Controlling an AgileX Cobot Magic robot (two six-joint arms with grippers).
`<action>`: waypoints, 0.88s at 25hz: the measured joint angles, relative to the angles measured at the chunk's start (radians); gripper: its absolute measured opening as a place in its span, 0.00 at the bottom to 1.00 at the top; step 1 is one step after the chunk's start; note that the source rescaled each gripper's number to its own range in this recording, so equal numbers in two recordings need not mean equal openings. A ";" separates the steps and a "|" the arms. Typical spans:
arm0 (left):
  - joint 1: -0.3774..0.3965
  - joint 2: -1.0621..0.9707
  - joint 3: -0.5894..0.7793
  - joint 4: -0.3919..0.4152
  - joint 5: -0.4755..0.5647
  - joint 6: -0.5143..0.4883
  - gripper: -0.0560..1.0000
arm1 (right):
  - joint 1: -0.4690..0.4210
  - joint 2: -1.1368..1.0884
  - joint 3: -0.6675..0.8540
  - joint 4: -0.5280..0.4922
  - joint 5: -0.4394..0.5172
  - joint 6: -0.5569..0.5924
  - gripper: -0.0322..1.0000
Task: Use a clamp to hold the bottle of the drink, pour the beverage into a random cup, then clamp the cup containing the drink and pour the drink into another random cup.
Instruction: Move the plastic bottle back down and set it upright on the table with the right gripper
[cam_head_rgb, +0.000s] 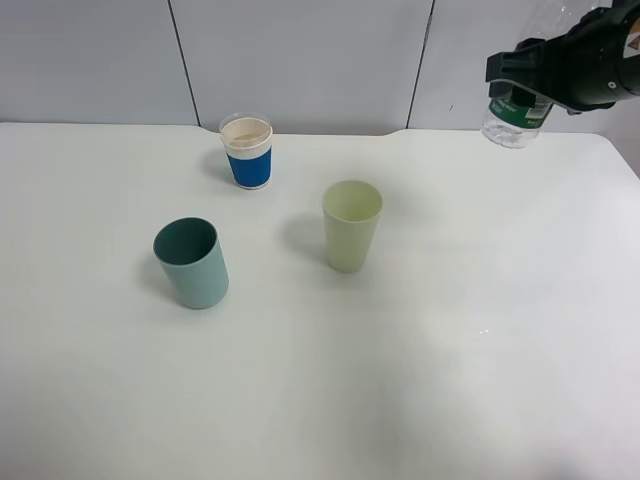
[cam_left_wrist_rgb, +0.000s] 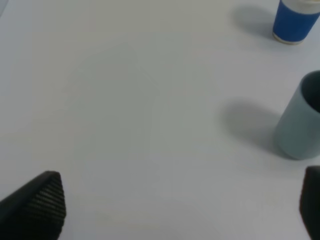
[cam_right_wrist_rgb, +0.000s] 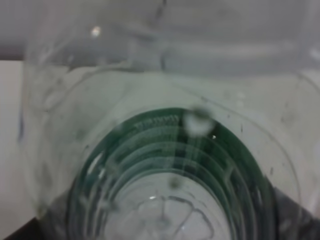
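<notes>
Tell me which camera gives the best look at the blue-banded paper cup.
The exterior high view: the paper cup stands whole, with white rim, cream inside and blue band. The left wrist view catches only its lower blue part, cut by the frame edge. The right wrist view shows only the bottle.

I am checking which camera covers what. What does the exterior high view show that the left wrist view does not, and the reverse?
Only the exterior high view: the pale green tumbler, upright near the middle of the white table, and the bottle, gripped by the right fingers and raised near the far right corner. Only the left wrist view: the left fingers, spread apart above bare table with nothing between them. Both: the blue-banded paper cup, the teal tumbler and the table.
</notes>
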 joint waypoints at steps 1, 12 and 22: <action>0.000 0.000 0.000 0.000 0.000 0.000 0.84 | 0.000 0.000 0.000 0.014 -0.013 -0.017 0.03; 0.000 0.000 0.000 0.000 0.000 0.000 0.84 | -0.001 0.000 0.227 0.041 -0.479 -0.162 0.03; 0.000 0.000 0.000 0.000 0.000 0.000 0.84 | -0.001 0.007 0.243 0.041 -0.429 -0.297 0.03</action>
